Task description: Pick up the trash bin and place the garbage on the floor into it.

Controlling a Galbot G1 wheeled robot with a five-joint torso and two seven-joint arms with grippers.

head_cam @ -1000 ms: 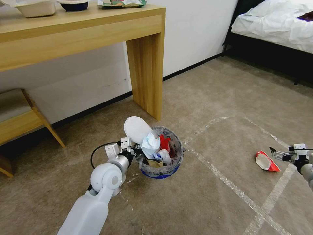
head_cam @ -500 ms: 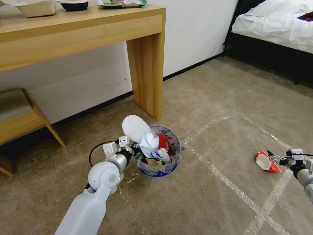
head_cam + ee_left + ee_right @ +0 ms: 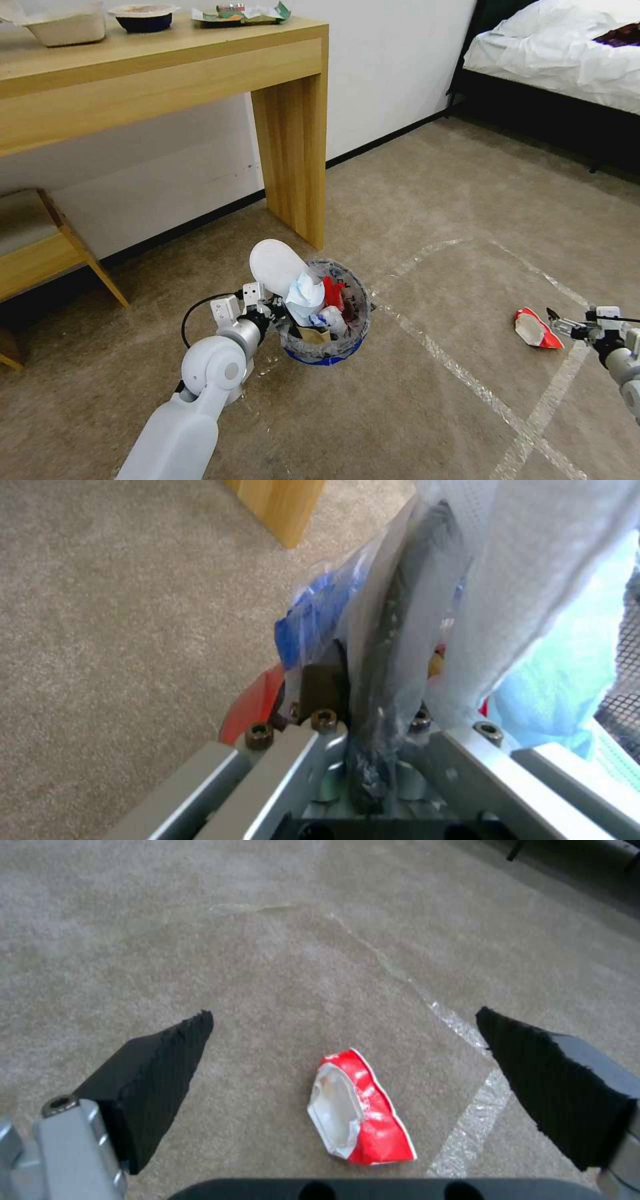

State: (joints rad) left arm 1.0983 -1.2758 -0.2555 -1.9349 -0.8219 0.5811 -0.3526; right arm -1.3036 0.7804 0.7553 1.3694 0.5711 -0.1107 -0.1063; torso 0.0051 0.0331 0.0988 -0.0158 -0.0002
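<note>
Left gripper [image 3: 270, 312] is clamped on the near rim of the trash bin [image 3: 327, 352], pinching the bag liner [image 3: 383, 645] against the wall, probably so the bin travels with the robot as it collects. The bin is held up off the carpet [image 3: 413, 413] beside the desk leg [image 3: 293, 160]. It is packed: one white slipper [image 3: 273, 263] stands up out of it, plus crumpled white-blue paper [image 3: 307, 293], something red and a brown scrap.

Right gripper [image 3: 559, 325] hovers low with fingers [image 3: 157, 1067] spread wide, lined up on the red wrapper [image 3: 531, 329], ready to pinch. That makes one loose wrapper on the floor, one bin, two grippers.
</note>
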